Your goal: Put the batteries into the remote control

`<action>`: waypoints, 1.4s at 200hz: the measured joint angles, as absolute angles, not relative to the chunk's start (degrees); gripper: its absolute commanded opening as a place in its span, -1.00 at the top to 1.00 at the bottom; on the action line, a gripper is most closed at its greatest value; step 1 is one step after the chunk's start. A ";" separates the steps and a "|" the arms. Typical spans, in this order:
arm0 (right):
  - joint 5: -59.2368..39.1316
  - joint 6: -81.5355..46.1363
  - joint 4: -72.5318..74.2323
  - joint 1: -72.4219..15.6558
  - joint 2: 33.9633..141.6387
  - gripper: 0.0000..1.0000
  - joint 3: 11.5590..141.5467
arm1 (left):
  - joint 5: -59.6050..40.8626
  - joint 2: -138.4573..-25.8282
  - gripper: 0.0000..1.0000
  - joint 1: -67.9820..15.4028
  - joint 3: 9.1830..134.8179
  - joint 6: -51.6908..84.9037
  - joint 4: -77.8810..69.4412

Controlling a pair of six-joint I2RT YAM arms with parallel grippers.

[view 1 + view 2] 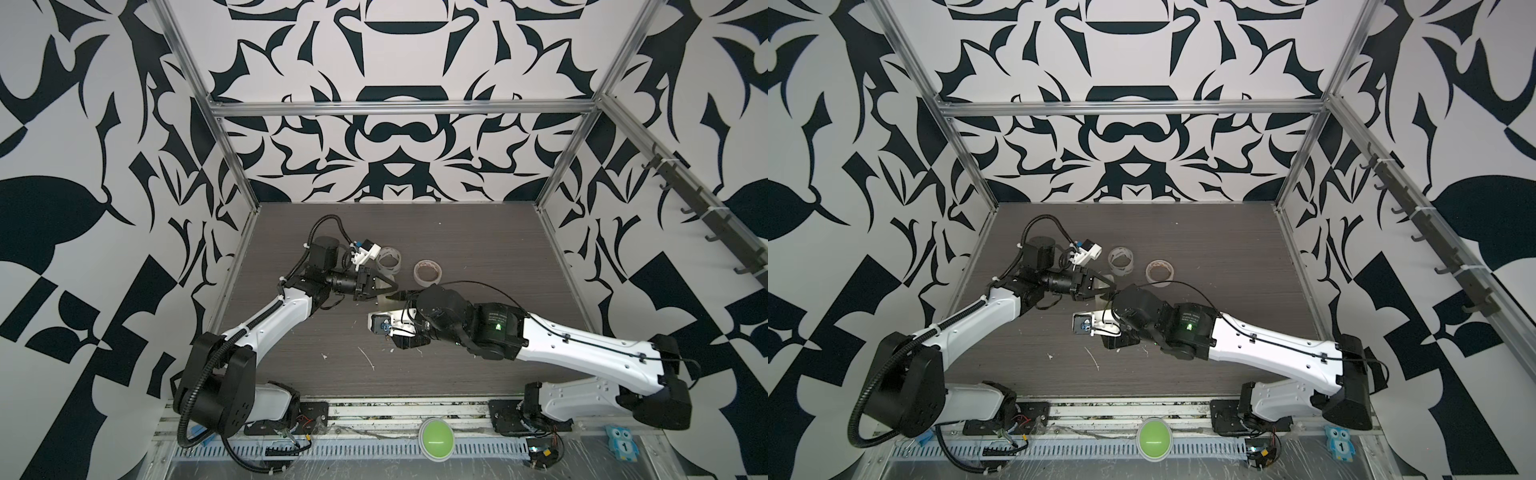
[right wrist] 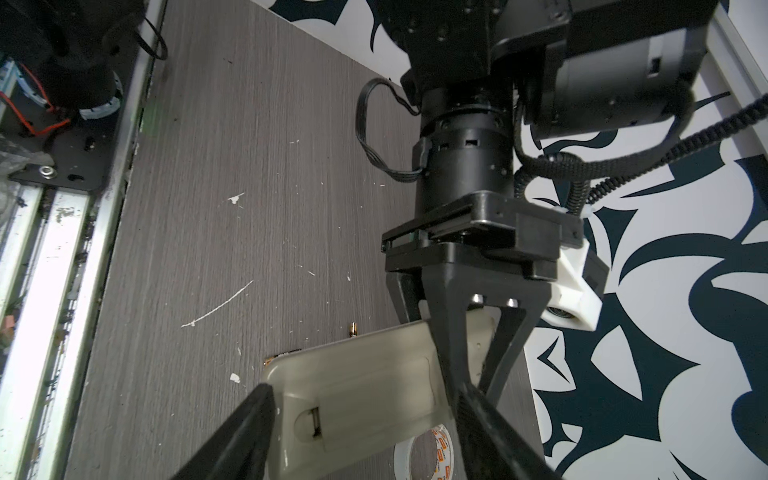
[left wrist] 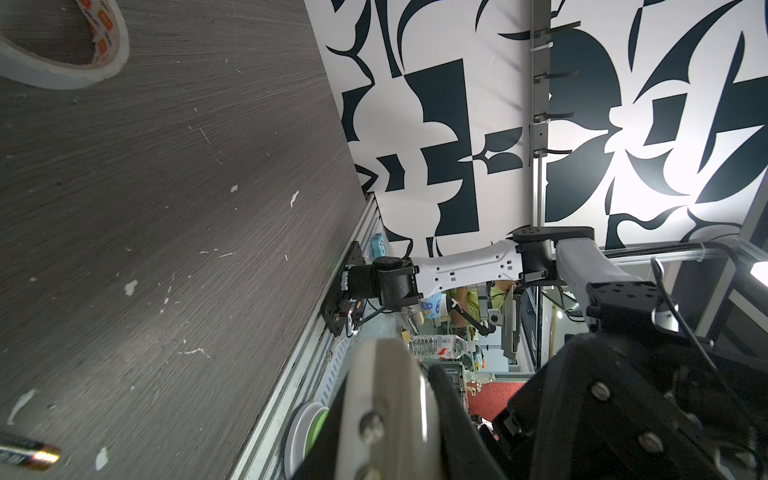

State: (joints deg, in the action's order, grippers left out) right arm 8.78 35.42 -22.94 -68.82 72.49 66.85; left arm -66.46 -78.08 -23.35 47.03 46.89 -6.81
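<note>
The remote control (image 2: 353, 399) is off-white and shows its back with the battery cover in the right wrist view. My right gripper (image 2: 363, 390) is open around its near end. My left gripper (image 2: 471, 365) pinches the remote's far edge from the opposite side, jaws nearly together. In both top views the two grippers meet mid-table, left gripper (image 1: 394, 286) and right gripper (image 1: 392, 303), with the remote (image 1: 1101, 286) mostly covered. Two batteries lie on the table. Gold battery ends (image 2: 353, 329) peek out from behind the remote.
A clear tape roll (image 1: 390, 266) and a brown-cored tape roll (image 1: 428, 272) stand just behind the grippers. White flecks (image 1: 368, 359) dot the dark wood table (image 1: 478, 249). A green button (image 1: 435, 438) sits on the front rail. Patterned walls enclose three sides.
</note>
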 measured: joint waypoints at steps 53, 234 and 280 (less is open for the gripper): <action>9.34 35.77 -22.41 -68.10 73.08 -0.44 66.85 | -67.11 -78.39 1.00 -23.35 47.03 46.81 -7.90; 12.05 35.55 -22.96 -67.96 72.79 -0.43 66.17 | -66.67 -78.39 1.00 -22.90 47.03 44.86 -7.14; 12.01 34.92 -23.05 -67.83 72.82 -0.43 65.98 | -66.65 -78.39 1.00 -22.83 47.03 44.75 -6.70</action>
State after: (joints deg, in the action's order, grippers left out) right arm 12.01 34.92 -23.05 -67.83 72.82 65.98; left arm -66.65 -78.39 -22.83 47.03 44.75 -6.70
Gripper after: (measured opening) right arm 0.716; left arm 0.252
